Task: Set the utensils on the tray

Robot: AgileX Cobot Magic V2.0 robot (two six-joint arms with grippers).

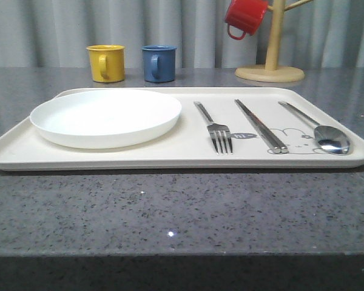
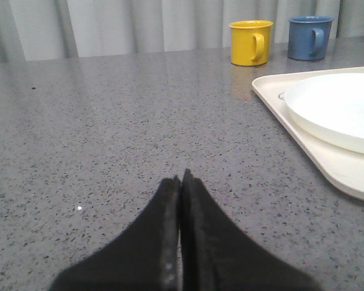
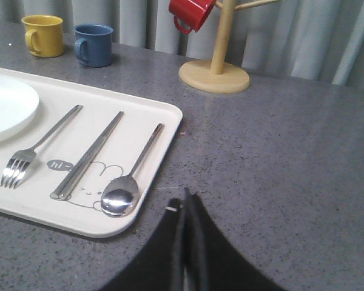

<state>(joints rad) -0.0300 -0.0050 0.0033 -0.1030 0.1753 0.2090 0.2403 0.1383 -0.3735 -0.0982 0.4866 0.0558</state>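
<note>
The cream tray (image 1: 188,159) lies across the table with a round white plate (image 1: 106,117) on its left half. To the plate's right lie a fork (image 1: 216,130), a pair of chopsticks (image 1: 261,125) and a spoon (image 1: 320,131), side by side over the rabbit drawing. In the right wrist view the fork (image 3: 37,147), chopsticks (image 3: 88,155) and spoon (image 3: 133,176) rest on the tray (image 3: 159,159). My right gripper (image 3: 185,197) is shut and empty over bare table just off the tray's corner near the spoon. My left gripper (image 2: 181,177) is shut and empty over bare table, apart from the tray (image 2: 327,167) and plate (image 2: 340,109).
A yellow mug (image 1: 106,63) and a blue mug (image 1: 158,63) stand behind the tray. A wooden mug tree (image 1: 271,57) at the back right holds a red mug (image 1: 244,17). Grey speckled tabletop stretches in front of the tray to the near edge.
</note>
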